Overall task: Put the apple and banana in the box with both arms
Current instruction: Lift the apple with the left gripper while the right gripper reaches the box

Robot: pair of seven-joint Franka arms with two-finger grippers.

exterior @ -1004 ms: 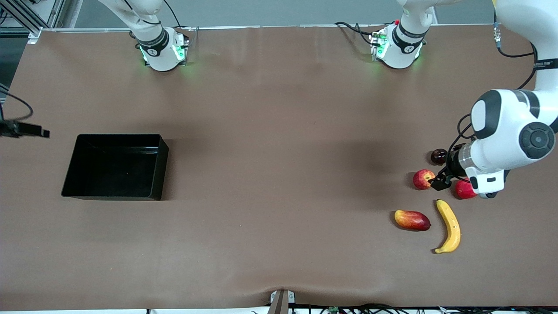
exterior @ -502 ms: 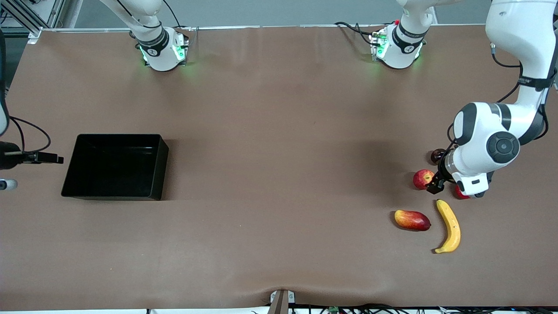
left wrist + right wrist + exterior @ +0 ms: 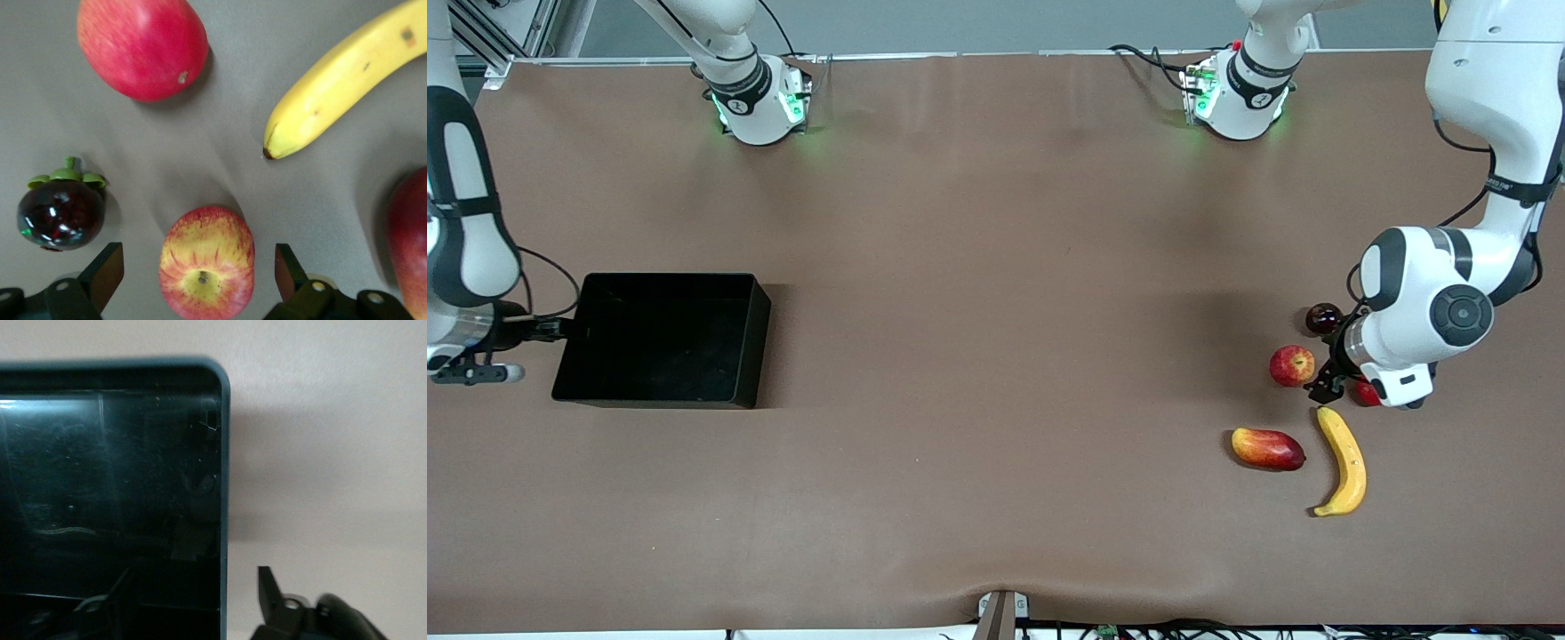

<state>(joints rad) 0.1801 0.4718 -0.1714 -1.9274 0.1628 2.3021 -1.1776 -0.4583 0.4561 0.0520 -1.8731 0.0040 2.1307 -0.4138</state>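
Note:
The apple [image 3: 1292, 365], red with yellow patches, lies at the left arm's end of the table. The yellow banana [image 3: 1344, 460] lies nearer the front camera than the apple. My left gripper [image 3: 1323, 384] hangs open just beside the apple, between it and the banana. In the left wrist view the apple [image 3: 207, 263] shows between the spread fingers [image 3: 107, 270], with the banana [image 3: 340, 93] close by. The black box [image 3: 663, 338] sits at the right arm's end. My right gripper [image 3: 556, 331] is open over the box's wall [image 3: 225, 487], one finger [image 3: 270, 593] outside it.
A dark mangosteen [image 3: 1322, 317] lies farther from the front camera than the apple. A plain red fruit [image 3: 1365, 392] is half hidden under the left wrist. A red-yellow mango-like fruit [image 3: 1267, 448] lies beside the banana. The table's middle is bare brown mat.
The right arm has swung in from the table's end, bringing its gripper up to the box. The left gripper has shifted slightly off the apple toward the banana.

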